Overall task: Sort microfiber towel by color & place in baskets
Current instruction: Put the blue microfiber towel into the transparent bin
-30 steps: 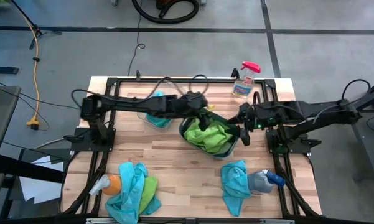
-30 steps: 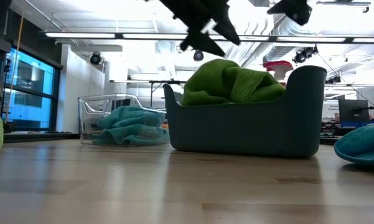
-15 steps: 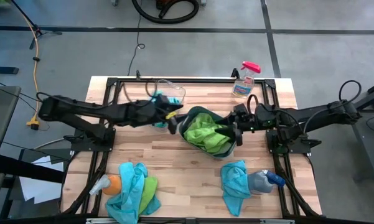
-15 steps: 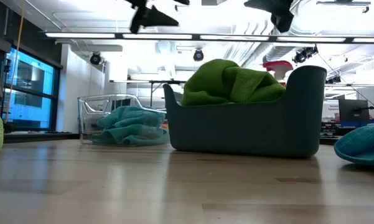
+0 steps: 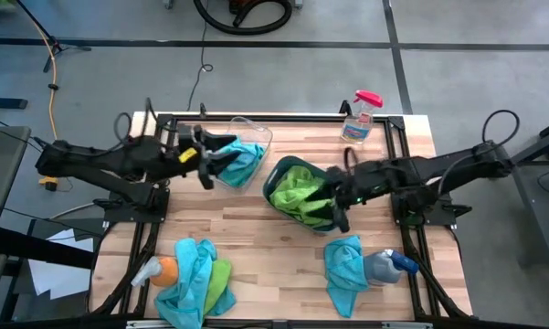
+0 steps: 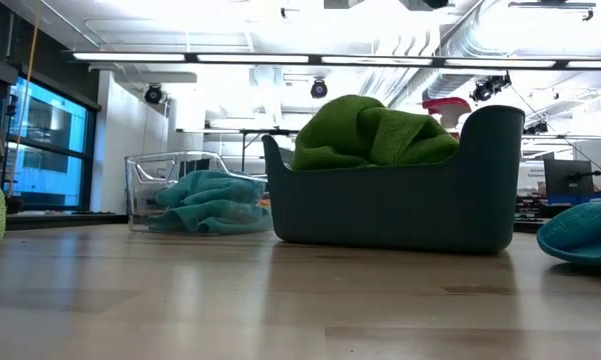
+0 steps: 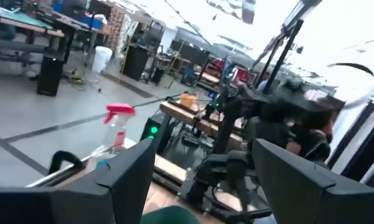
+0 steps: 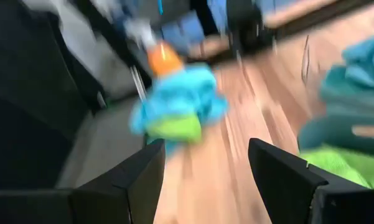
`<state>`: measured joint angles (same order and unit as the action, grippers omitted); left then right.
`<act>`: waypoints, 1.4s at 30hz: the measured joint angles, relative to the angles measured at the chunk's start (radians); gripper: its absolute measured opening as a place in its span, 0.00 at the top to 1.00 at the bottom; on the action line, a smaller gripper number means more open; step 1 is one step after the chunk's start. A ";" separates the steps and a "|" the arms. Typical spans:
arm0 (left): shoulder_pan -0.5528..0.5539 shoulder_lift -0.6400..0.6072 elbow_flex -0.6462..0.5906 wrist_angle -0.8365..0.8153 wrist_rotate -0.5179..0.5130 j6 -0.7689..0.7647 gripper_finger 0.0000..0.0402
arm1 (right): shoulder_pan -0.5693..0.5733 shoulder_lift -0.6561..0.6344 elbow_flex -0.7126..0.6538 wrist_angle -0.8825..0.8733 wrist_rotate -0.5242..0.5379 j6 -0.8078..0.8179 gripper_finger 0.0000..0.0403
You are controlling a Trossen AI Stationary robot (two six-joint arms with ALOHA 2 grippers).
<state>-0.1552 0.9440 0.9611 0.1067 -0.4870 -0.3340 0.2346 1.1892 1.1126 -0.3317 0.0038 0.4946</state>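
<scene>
The dark teal-grey basket (image 5: 283,169) at mid-table holds lime green towels (image 5: 301,194), heaped above its rim (image 6: 372,130). The clear basket (image 5: 256,135) to its far left holds a turquoise towel (image 5: 242,160). A mixed turquoise and green pile (image 5: 199,283) lies at the near left. One turquoise towel (image 5: 344,265) lies at the near right. My left gripper (image 5: 217,163) hovers open at the clear basket's left side, empty (image 7: 205,180). My right gripper (image 5: 336,206) hovers open over the dark basket's right end, empty (image 8: 205,180). Neither gripper shows in the low view.
A pink-topped spray bottle (image 5: 359,114) stands at the far edge. A blue-topped bottle (image 5: 391,265) lies beside the near-right towel. An orange-topped bottle (image 5: 157,271) lies by the near-left pile. A black metal frame (image 5: 160,137) borders the table. Bare wood (image 5: 265,247) shows between the piles.
My left gripper has drawn back from above the dark basket toward the table's left, rising and tipping up toward level, and now hangs beside the clear basket. My right gripper has moved a little toward the near-left, over the dark basket's right end. Both stay open.
</scene>
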 joint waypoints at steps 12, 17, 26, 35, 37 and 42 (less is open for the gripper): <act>-0.051 -0.069 0.000 -0.077 -0.003 -0.025 0.35 | 0.140 0.298 0.262 -0.562 -0.157 0.074 0.43; -0.062 -0.065 0.000 -0.100 0.000 -0.031 0.35 | 0.187 0.392 0.246 -0.660 -0.220 0.179 0.43; -0.063 -0.066 0.000 -0.137 0.040 -0.053 0.35 | 0.271 0.533 0.246 -0.749 -0.245 0.272 0.43; -0.063 -0.066 0.000 -0.145 0.103 -0.083 0.35 | 0.334 0.640 0.246 -0.751 -0.242 0.274 0.43; -0.063 -0.066 0.000 -0.145 0.110 -0.083 0.35 | 0.348 0.660 0.246 -0.749 -0.240 0.248 0.43; -0.063 -0.066 0.000 -0.145 0.111 -0.083 0.35 | 0.373 0.697 0.246 -0.749 -0.185 0.230 0.43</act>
<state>-0.2180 0.8783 0.9607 -0.0380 -0.3763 -0.4171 0.6078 1.8867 1.3582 -1.0805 -0.1807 0.7241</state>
